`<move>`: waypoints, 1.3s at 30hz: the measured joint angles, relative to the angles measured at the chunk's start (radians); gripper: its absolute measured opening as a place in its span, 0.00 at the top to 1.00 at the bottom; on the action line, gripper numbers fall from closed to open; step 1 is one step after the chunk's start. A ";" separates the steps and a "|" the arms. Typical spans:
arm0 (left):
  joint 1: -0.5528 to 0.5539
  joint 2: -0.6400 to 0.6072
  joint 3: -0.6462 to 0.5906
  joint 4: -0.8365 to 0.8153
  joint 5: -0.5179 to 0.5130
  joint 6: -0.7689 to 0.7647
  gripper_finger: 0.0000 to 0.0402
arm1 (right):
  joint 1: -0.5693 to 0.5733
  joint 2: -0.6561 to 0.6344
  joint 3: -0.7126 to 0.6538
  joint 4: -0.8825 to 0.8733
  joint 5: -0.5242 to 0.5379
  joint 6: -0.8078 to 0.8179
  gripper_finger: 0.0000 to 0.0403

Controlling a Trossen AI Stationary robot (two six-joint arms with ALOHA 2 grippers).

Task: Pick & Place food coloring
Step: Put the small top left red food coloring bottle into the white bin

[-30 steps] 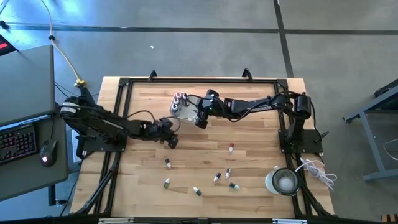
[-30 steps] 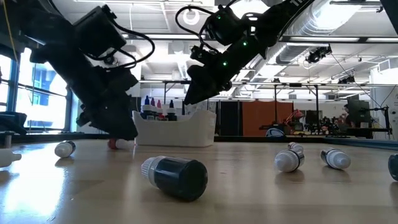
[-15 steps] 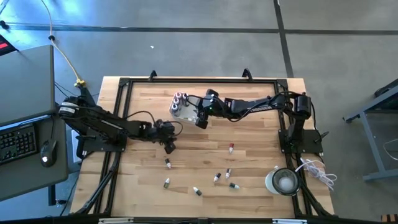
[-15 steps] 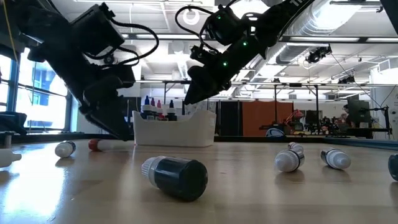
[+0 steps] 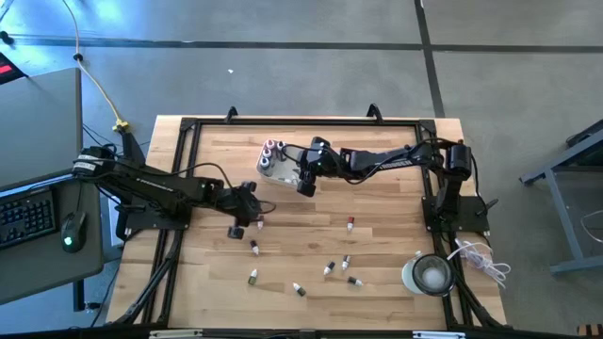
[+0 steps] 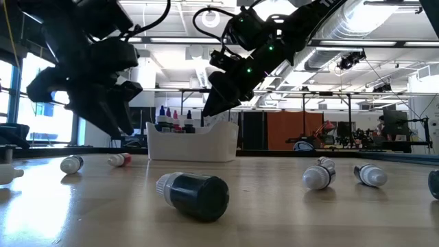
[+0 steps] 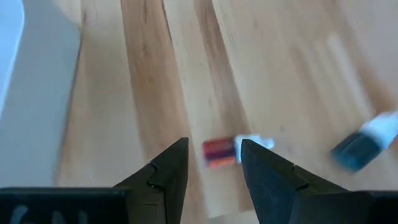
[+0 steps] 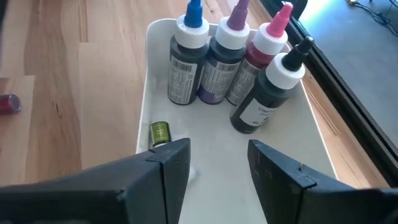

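Left end effector (image 7: 214, 171) spread above a red food coloring bottle (image 7: 219, 151) lying on the desk (image 5: 396, 235) near the white tray (image 8: 205, 146), right end effector (image 8: 214, 165) spread over that tray.

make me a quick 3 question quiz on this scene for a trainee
1. True or false: the left end effector is open above a red bottle lying on the table.
2. How many tall bottles stand upright in the white tray?
A) two B) four C) six
3. Fill in: the right end effector hovers open over the white ____.

Key:
1. True. The red bottle lies loose between the fingers in the left wrist view, not gripped.
2. B. Blue cap, purple cap, pink cap and black cap.
3. tray
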 joint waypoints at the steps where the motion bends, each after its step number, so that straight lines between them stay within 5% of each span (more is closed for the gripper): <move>1: 0.000 0.005 0.000 -0.003 -0.008 0.046 0.64 | 0.000 0.000 0.000 0.000 -0.001 0.000 0.61; 9: 0.000 0.096 -0.001 0.063 -0.013 -0.020 0.64 | 0.000 0.000 0.000 -0.009 -0.025 0.003 0.61; 26: 0.000 0.101 0.000 0.044 -0.042 0.448 0.64 | 0.000 0.000 0.000 -0.027 -0.038 -0.009 0.61; 33: 0.000 0.102 0.047 0.058 -0.034 0.495 0.64 | 0.000 0.000 0.000 -0.034 -0.038 -0.009 0.61; 39: 0.000 0.102 0.155 -0.141 -0.019 0.556 0.64 | -0.001 0.000 0.000 -0.041 -0.038 -0.010 0.61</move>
